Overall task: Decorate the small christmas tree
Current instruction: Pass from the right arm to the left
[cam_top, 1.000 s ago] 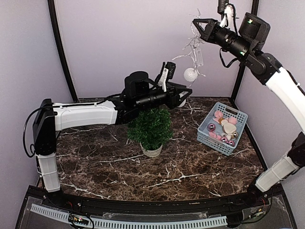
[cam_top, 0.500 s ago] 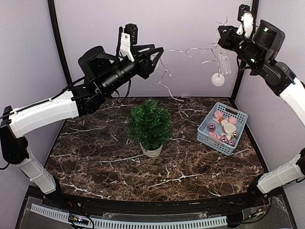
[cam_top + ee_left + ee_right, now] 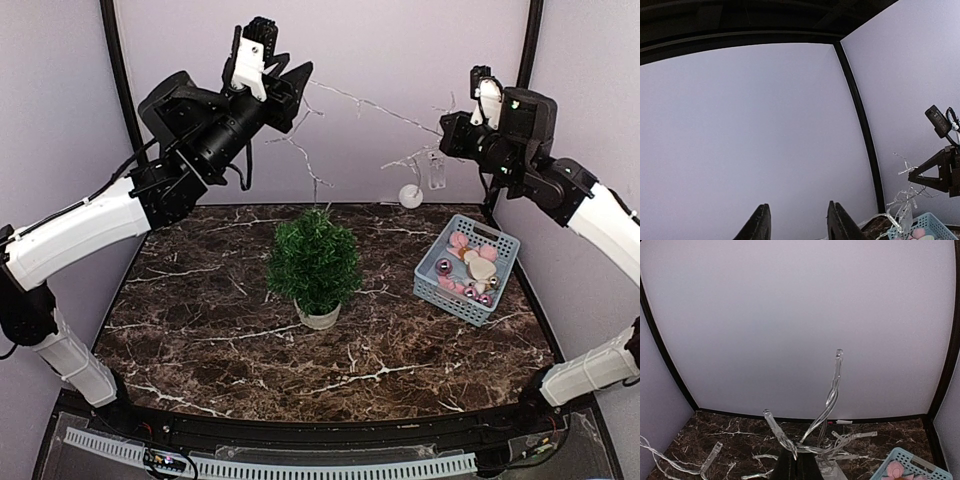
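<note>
Light string held high over the small christmas tree, spanning both arms.

The small christmas tree [image 3: 315,260] stands upright in its pale pot [image 3: 318,317] at the middle of the dark marble surface [image 3: 200,320]. Up and left of the tree, the left jaws stand partly apart in the wrist view. The clear light string [image 3: 831,391] reaches them, but I cannot tell whether it is pinched or only hooked over a finger. Up and right of the tree, the right jaws are closed tight on a bunch of its strands. One strand dangles close over the treetop. A white ball [image 3: 410,196] hangs from the string, up and right of the tree. The blue basket [image 3: 445,293] of ornaments sits on the surface to the right of the tree, apart from it.
</note>
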Robot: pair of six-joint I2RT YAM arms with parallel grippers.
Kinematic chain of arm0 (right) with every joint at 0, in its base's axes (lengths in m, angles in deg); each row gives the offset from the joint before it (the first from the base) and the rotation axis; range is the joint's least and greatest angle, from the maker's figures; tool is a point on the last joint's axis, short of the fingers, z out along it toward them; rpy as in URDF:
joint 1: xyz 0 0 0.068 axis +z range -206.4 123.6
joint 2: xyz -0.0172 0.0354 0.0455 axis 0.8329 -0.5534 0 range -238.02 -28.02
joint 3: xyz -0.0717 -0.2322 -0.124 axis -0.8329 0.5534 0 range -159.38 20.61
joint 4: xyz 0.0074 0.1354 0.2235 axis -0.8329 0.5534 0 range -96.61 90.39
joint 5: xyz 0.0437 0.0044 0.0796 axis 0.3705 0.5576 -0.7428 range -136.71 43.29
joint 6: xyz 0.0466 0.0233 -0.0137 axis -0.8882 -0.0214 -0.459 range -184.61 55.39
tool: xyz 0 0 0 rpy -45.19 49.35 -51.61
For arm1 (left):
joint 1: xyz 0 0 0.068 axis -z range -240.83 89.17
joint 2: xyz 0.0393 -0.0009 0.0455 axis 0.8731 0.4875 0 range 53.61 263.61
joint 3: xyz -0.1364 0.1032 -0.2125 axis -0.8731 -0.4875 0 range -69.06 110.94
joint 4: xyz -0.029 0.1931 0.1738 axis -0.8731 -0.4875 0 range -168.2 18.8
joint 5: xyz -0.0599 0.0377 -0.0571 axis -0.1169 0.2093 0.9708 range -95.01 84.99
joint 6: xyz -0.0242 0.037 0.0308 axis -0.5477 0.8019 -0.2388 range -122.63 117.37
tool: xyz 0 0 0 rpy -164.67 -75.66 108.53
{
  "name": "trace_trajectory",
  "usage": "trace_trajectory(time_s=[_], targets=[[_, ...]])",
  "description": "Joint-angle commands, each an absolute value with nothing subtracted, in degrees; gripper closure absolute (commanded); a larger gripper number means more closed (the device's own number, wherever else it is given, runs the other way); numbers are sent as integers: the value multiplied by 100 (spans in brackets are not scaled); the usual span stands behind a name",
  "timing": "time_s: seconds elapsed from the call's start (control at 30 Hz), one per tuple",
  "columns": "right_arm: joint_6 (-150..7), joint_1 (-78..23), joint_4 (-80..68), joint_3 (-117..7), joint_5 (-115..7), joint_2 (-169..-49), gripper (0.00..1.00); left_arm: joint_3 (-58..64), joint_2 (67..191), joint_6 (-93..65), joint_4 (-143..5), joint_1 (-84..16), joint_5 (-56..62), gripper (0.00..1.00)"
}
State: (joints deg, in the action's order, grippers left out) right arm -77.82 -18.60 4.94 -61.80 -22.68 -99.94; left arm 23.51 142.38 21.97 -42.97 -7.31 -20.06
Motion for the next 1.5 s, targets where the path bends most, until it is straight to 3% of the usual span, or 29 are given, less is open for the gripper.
trace_trajectory(time_s=[0.0, 0.37, 0.6, 1.47], targets=[[-8028, -1825, 333, -5921, -2336, -9764, 100, 2510, 13982, 3239, -4013, -713, -2500, 100], [-8113, -1817, 405, -5665, -3480, -9587, 100, 2895, 14350, 4819, -3274, -716, -2885, 100], [-8414, -1823, 293, -5137, -3373, -9529, 100, 2769, 14183, 5168, -3123, -729, -3073, 100], [-9720, -1817, -1092, -2507, -4393, -10168, 100, 1012, 13524, 2639, -4123, -824, -2585, 100]])
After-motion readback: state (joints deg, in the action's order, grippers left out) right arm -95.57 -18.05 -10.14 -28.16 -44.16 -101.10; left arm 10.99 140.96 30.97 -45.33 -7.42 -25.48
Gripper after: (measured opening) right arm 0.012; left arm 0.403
